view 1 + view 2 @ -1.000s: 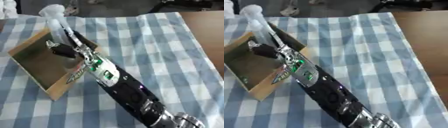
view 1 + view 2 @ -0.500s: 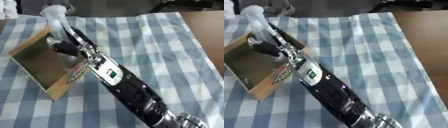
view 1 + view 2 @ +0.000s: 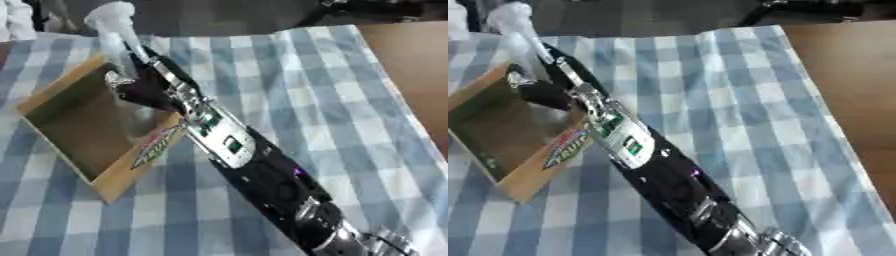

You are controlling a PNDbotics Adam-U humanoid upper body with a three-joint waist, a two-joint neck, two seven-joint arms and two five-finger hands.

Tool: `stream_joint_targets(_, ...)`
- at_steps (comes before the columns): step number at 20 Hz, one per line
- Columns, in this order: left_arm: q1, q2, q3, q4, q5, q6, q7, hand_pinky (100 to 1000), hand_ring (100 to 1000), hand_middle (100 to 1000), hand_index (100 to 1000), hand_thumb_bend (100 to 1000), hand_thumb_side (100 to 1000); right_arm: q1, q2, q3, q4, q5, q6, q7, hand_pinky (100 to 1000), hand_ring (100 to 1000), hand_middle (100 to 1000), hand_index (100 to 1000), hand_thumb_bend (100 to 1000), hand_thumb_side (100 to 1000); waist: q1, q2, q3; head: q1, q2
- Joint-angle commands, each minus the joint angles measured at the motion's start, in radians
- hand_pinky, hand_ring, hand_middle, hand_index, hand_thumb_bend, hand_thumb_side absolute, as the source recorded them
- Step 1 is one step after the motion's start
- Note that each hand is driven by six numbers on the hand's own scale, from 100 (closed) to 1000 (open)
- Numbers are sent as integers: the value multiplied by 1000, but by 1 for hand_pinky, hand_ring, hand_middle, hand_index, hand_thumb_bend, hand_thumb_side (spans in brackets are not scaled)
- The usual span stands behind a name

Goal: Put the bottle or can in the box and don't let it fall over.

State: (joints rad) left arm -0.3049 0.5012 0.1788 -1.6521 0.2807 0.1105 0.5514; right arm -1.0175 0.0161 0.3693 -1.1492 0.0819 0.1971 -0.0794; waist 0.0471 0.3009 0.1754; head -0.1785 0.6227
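Bottle (image 3: 116, 31) stands upright by the right hand (image 3: 144, 89), fingers open beside it, in the box's (image 3: 80, 121) far corner, upper left. Already set down and released, looks like.

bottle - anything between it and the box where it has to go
Nothing visible does. The open right hand draws back from the clear bottle, upright in the far corner of the open cardboard box, and the box's inside around it looks bare.
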Motion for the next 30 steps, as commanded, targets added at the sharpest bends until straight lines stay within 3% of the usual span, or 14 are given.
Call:
stream_joint_targets(1, -2, 35, 16, -9, 3, -1, 4, 729, 639, 603, 810, 179, 439, -12, -14, -8, -33, -5, 2, -2, 1000, 935, 863, 1000, 100, 503, 7, -28, -2, 4, 2)
stream_joint_targets(24, 17, 40, 22, -7, 2, -2, 9, 733, 639, 603, 810, 171, 437, 23, -83, -10, -56, 6, 50, -21, 1000, 933, 858, 1000, 100, 445, 14, -43, -28, 21, 13)
stream_joint_targets(30, 25, 45, 24, -6, 0, -2, 10, 734, 639, 603, 811, 170, 436, 39, -131, -5, -86, -13, 69, -24, 1000, 934, 857, 1000, 100, 445, 11, -52, -37, 32, 22)
